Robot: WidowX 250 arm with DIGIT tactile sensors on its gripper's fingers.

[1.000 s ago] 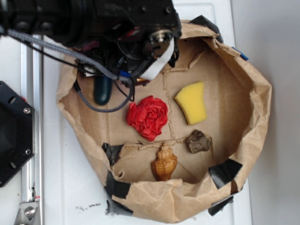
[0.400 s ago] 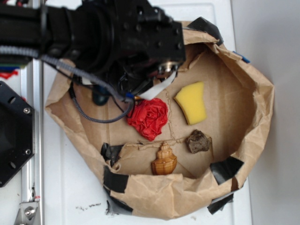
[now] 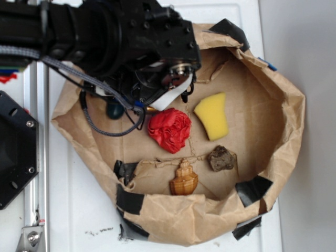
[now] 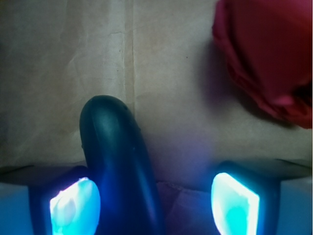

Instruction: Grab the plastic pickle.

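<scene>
The crumpled brown paper bag [image 3: 283,131], rolled down into a shallow bowl and patched with black tape, is serving as the pen that is keeping every toy gathered within the arm's reach. The black robot arm [image 3: 105,37] is hanging over the bag's upper left part, hiding most of what is lying beneath it. Near the bag's middle the red ruffled flower-like ball [image 3: 169,129] is sitting, with the yellow wedge-shaped sponge [image 3: 212,116] just beside it toward the bag's right wall. Toward the bag's lower rim the brown ridged seashell [image 3: 184,179] is resting, and the small rough brown rock [image 3: 221,158] is lying near it.

The glossy dark green plastic pickle [image 4: 122,166] is lying on the bag's floor at its left side, under the arm. In the wrist view its long axis is running from the camera away, leaning slightly left, its rounded end pointing toward bare paper. The gripper [image 4: 155,204] is standing spread, both glowing fingertips [image 4: 234,203] apart; the pickle is lying between them, close against the left one, probably so a squeeze catches it across its narrow width.
</scene>
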